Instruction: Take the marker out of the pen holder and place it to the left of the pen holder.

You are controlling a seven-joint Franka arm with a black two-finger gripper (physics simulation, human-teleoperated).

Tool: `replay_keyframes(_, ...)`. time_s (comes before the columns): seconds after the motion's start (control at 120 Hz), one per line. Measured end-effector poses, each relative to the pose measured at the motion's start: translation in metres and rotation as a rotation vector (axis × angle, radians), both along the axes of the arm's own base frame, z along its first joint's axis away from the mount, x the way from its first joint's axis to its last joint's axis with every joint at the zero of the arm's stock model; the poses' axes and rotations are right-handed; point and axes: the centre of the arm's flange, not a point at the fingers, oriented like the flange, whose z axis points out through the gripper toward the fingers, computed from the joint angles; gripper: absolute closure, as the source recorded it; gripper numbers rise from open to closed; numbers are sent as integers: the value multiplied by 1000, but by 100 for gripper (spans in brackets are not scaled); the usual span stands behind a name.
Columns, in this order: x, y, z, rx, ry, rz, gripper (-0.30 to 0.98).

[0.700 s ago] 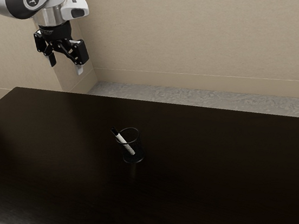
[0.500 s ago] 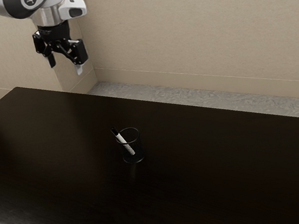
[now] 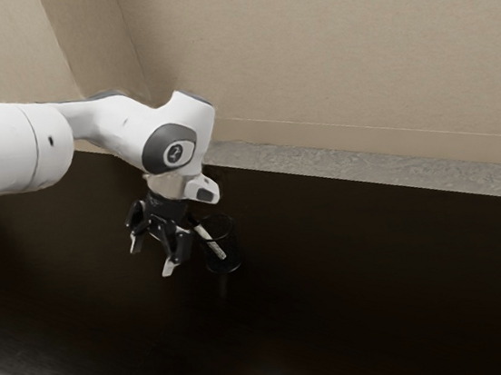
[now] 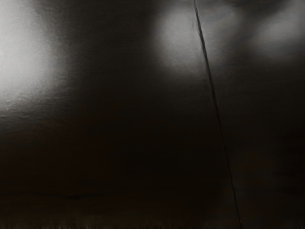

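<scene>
Beige walls (image 3: 335, 58) meet a mottled grey floor (image 3: 348, 162) behind a dark, glossy table (image 3: 365, 301) in the exterior view. Upright on the tabletop stands a black, cylindrical pen holder (image 3: 231, 245) with see-through sides, a round upper rim and a round base. Within it leans the marker (image 3: 210, 241), a slender rod with a white barrel, small dark markings along the barrel, and a dark upper end. The barrel shows through the wall of the holder; its lower end lies near the base, and its upper end slants toward the exterior view's left, rising near the rim beside the gripper (image 3: 151, 257). The white robot arm (image 3: 12, 148) enters from the exterior view's left and carries the black gripper, directed downward at a slight tilt, on that same side of the pen holder. Its two fingers are spread wide, their pale tips well apart, with nothing between them. The marker is thus ungrasped and inside the pen holder; whether the gripper's outer side touches it cannot be told from this angle. In the wrist view, the dark surface beneath the hand bears several soft, whitish reflections (image 4: 178, 40) and a rippled sheen, and is crossed by a thin, dark, nearly straight line (image 4: 211, 81), running obliquely past one of the bright patches.
</scene>
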Motion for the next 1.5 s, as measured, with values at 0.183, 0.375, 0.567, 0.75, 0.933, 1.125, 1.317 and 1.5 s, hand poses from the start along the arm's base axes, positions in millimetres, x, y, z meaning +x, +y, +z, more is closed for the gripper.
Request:
replay_keyframes(0.183, -7, -31, 55, -14, -81, -144, 0)
replay_keyframes(0.375, 44, -87, 47, 80, -86, -411, 0)
replay_keyframes(0.567, 69, -80, 3, 135, 37, -599, 0)
replay_keyframes(0.75, 78, -74, -14, 206, 151, -799, 0)
replay_keyframes(0.933, 88, -58, -33, 211, 234, -931, 5)
replay_keyframes(1.125, 89, -31, -41, 168, 296, -967, 19)
replay_keyframes(1.317, 83, -22, -45, 113, 332, -974, 29)
replay_keyframes(1.5, 77, -39, -41, 81, 344, -993, 35)
